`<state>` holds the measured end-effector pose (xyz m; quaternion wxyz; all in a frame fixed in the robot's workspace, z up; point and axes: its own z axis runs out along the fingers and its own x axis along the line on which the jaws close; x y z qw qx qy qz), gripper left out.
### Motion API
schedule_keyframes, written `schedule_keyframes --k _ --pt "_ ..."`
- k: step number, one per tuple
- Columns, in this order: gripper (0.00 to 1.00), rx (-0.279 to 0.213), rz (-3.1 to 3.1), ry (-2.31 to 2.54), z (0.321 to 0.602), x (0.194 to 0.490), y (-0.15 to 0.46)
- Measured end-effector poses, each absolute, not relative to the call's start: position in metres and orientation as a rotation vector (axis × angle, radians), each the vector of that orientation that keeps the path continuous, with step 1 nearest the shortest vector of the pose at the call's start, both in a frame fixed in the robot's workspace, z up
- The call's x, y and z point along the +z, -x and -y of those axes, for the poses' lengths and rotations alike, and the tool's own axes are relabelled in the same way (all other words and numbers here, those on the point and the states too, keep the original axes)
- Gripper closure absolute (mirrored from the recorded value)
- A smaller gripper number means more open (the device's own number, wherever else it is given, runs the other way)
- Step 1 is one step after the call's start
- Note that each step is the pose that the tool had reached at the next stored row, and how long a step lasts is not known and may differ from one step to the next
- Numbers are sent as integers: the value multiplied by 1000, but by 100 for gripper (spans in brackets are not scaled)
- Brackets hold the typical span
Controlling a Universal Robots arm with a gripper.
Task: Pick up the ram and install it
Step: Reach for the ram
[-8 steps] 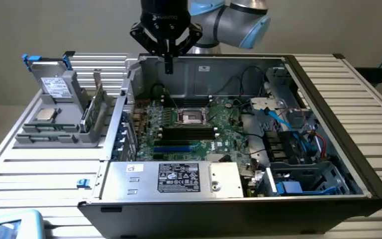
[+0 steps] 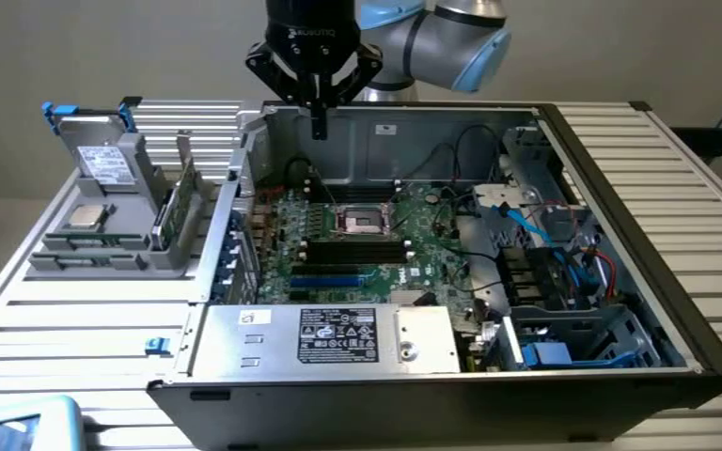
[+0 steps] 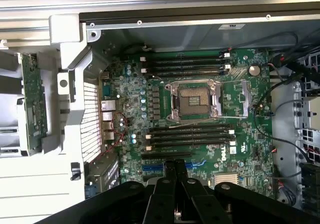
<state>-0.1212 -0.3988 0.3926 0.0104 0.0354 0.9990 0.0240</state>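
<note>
Sitting untouched — long, narrow green ram (image 2: pixel 86 242).

Soft, even light covers the motherboard (image 3: pixel 200 99), while the slatted table (image 3: pixel 30 184) beside it glares pale and washed out.

From my station, the arm (image 2: pixel 449 47) at the top middle of the exterior frame looked like a fat, rounded joint housing in pale grey-blue, with a polished silver ring (image 2: pixel 468 11) above it. Beside it sat the gripper (image 2: pixel 320 127), matt black throughout. It had a squarish body with small white lettering (image 2: pixel 312 33) across its face, and angled linkage bars splayed to both sides before narrowing to slim dark tips. Through the wrist camera I saw the black fingers (image 3: pixel 169 179) as flat, straight-edged bars. Rounded black knuckles (image 3: pixel 127 191) flanked them, and a dull sheen ran along their edges.
</note>
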Motion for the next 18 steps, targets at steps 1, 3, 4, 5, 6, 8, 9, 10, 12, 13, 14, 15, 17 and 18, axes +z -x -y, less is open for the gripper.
schedule_keyframes --k 1,3,4,5,6,8,9,10,12,13,14,15,17,18 --pt "89 75 -3118 -110 399 393 121" --pt "89 75 -3118 -110 399 393 121" --pt "89 75 -3118 -110 399 393 121" --pt "89 75 -3118 -110 399 393 121" --pt "89 75 -3118 -110 399 393 122" --pt "89 75 -3118 -110 399 393 125" --pt "89 75 -3118 -110 399 393 127" --pt "89 75 -3118 -110 399 393 129" --pt "89 75 -3118 -110 399 393 135" --pt "89 75 -3118 -111 399 393 137" --pt "89 75 -3118 -110 399 393 141" --pt "89 75 -3118 -110 399 393 144" --pt "89 75 -3118 -110 399 393 150" --pt "89 75 -3118 -111 399 393 152"
